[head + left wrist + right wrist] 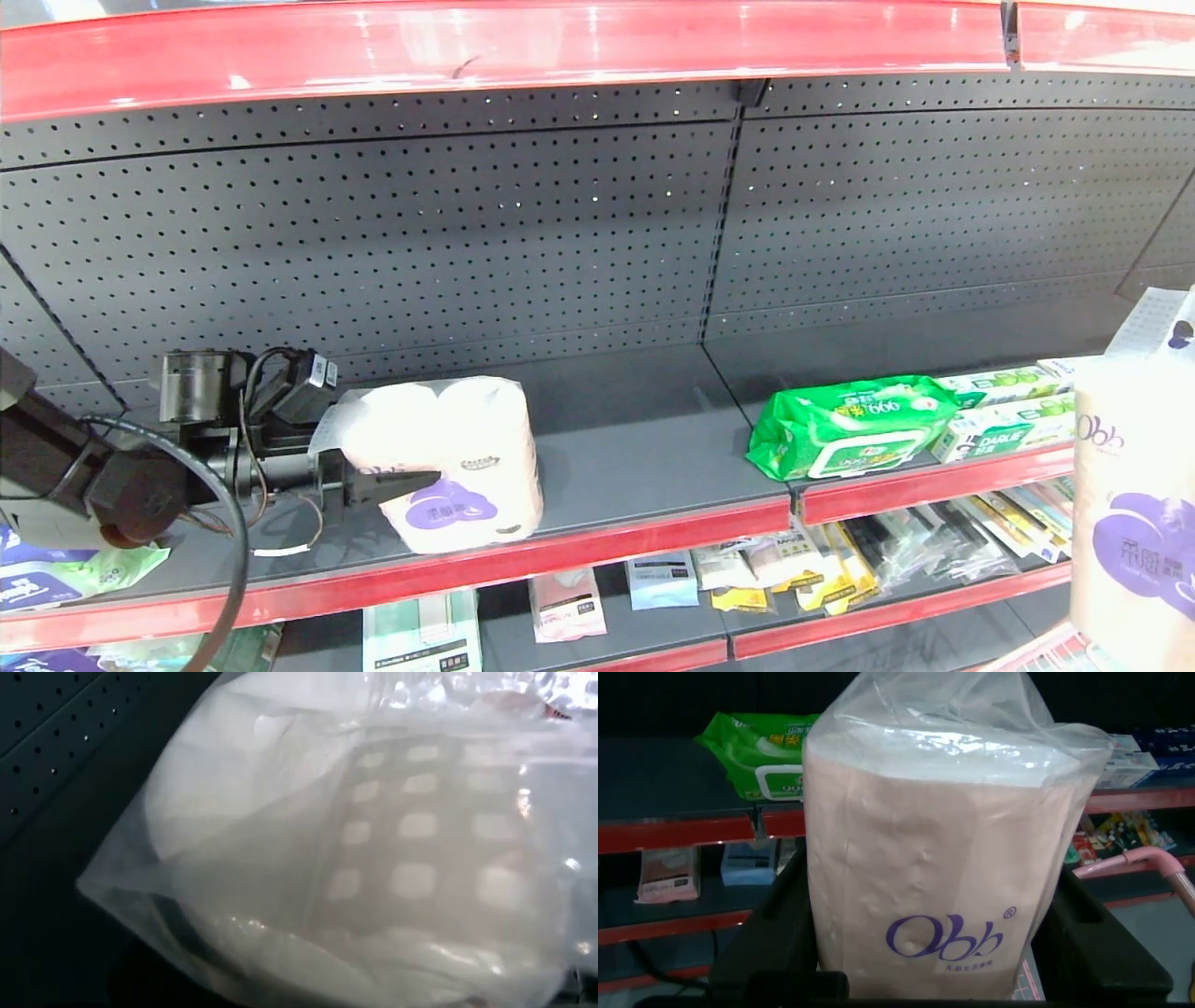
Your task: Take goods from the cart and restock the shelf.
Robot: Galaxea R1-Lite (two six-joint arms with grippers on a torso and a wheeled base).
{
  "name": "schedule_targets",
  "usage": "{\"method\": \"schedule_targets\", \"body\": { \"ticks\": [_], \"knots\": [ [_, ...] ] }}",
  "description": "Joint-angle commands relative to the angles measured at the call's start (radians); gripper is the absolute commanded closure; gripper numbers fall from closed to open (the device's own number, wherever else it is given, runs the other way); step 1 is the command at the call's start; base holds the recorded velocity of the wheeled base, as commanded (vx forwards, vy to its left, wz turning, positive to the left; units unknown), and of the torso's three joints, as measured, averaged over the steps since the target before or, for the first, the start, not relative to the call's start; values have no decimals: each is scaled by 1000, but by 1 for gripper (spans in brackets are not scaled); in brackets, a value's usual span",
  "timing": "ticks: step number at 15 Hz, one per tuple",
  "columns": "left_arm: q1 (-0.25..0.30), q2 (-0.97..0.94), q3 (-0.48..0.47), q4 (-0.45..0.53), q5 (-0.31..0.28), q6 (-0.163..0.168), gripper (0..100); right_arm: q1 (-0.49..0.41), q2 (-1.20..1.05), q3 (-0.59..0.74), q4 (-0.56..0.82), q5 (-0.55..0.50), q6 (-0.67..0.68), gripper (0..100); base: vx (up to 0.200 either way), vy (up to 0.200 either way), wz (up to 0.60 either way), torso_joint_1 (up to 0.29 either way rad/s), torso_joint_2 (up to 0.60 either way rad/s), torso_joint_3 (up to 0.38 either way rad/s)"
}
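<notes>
Grips a toilet roll pack (448, 457) with the left gripper (401, 478) on the left part of the grey shelf (635, 467). Reaches in from the left, closed on the pack. One dark finger (411, 483) across the near face, the other hidden behind the wrap. Pack upright, a little tilted, close to the red front edge (579, 546). Cannot tell whether its bottom touches the board. From the left wrist, clear wrap and white rolls (374, 859) pressed right up against the camera, with a strip of perforated back panel (56, 728) at one side.

Holds a second pack (1134, 504) with the right gripper (924, 952), near and far to the right, well apart from the first and in front of the shelf's right end. Clamped at a wide spread, with dark fingers (775, 924) pressed to both sides of the second pack (934, 859), which stands upright between them. Pink cart handle (1148, 863) just beside it, lower down.

Farther right on the same board, a green pack of wipes (850, 425) lying flat, with toothpaste boxes (1004, 411) just beside it on the right. On the lower shelf, small packets lying flat. At the far left under the arm, another soft pack (56, 574) in blue and green.
</notes>
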Motion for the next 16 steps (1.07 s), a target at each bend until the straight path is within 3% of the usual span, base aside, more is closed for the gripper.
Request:
{"method": "schedule_targets", "body": {
  "ticks": [1,15,16],
  "knots": [
    [0,2,4,3,1,4,100,0,0,-1,0,0,1,100,0,0,0,0,0,0],
    [0,-5,5,5,12,-11,100,0,-1,-3,0,-1,-1,100,0,0,0,0,0,0],
    [0,-5,2,7,12,-13,0,-2,-1,-3,0,-1,-1,100,0,0,0,0,0,0]
  ]
}}
